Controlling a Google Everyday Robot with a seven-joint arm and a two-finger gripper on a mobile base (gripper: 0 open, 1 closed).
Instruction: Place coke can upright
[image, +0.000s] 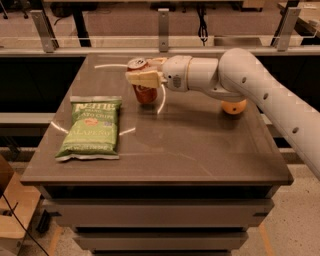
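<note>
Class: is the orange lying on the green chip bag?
No: the orange sits at the table's right, far from the bag; the pincer is at the coke can.

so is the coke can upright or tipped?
Upright, near enough: the coke can has its silver top up, red body below, gripper opening around its upper half. Base touching the table: cannot tell.
</note>
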